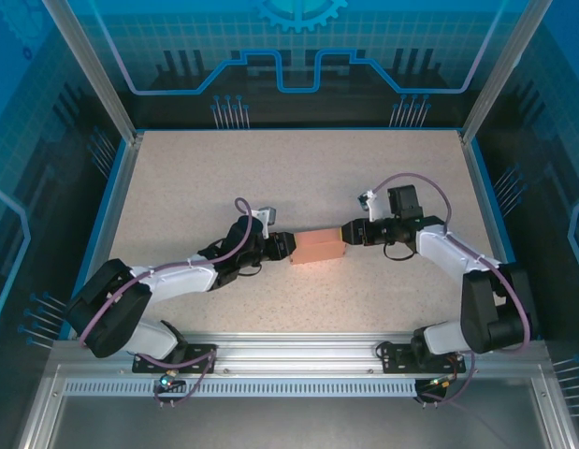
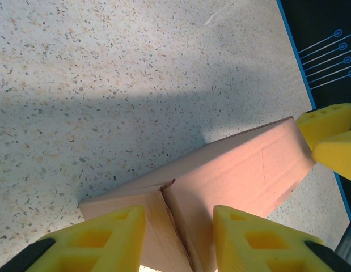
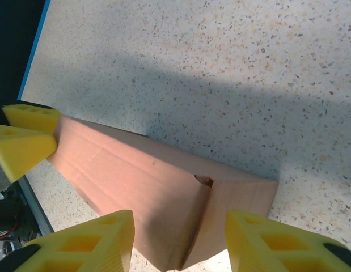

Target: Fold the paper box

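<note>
The paper box point(image 1: 317, 247) is a closed salmon-orange carton lying on its side mid-table, squeezed lengthwise between both arms. My left gripper point(image 1: 287, 249) meets its left end. In the left wrist view the jaws point(image 2: 179, 232) stand partly open, and the end face with its flap seam point(image 2: 169, 215) shows between the yellow fingers point(image 2: 107, 238). My right gripper point(image 1: 345, 234) meets the right end. Its jaws point(image 3: 180, 238) are also partly open, with a box corner point(image 3: 203, 204) between them. Each wrist view shows the other gripper's fingertips point(image 2: 331, 133) point(image 3: 25, 139) at the far end.
The speckled tabletop point(image 1: 270, 178) stretches behind and in front of the box. A blue rim point(image 1: 116, 206) and metal frame posts bound it. Both arm bases sit on the rail point(image 1: 298, 351) at the near edge.
</note>
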### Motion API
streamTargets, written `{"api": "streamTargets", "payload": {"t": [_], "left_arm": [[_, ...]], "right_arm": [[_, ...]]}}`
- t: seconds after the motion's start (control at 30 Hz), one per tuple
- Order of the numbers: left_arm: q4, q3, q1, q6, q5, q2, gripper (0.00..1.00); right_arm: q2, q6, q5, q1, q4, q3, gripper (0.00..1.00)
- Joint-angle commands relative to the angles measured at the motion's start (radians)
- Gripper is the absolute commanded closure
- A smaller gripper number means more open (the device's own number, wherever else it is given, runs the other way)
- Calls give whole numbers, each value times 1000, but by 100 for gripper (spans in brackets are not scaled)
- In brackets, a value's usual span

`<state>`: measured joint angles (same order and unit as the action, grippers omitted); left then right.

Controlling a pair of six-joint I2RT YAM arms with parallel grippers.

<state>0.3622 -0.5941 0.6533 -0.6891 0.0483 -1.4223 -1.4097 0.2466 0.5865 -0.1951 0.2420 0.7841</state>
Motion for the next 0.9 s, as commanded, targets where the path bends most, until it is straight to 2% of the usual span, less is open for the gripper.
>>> {"api": "streamTargets", "payload": {"t": [0.0,0.23,0.5,0.7,0.87], "left_arm": [[-100,-3,-5,38,-35,-20,63],[-91,22,-5,33,-48,-17,63],[-72,45,-6,32,-61,-38,63],[-80,33,-27,53,-70,-36,64],[-87,15,-55,85,-74,-39,63]], "right_arm": [[-21,-10,15,14,-7,-13,55],[-22,7,6,14,-32,-60,66],[-24,46,-22,-1,-91,-119,75],[-28,68,-43,-34,-117,-97,75],[-46,122,-15,-38,-211,-81,70]]}}
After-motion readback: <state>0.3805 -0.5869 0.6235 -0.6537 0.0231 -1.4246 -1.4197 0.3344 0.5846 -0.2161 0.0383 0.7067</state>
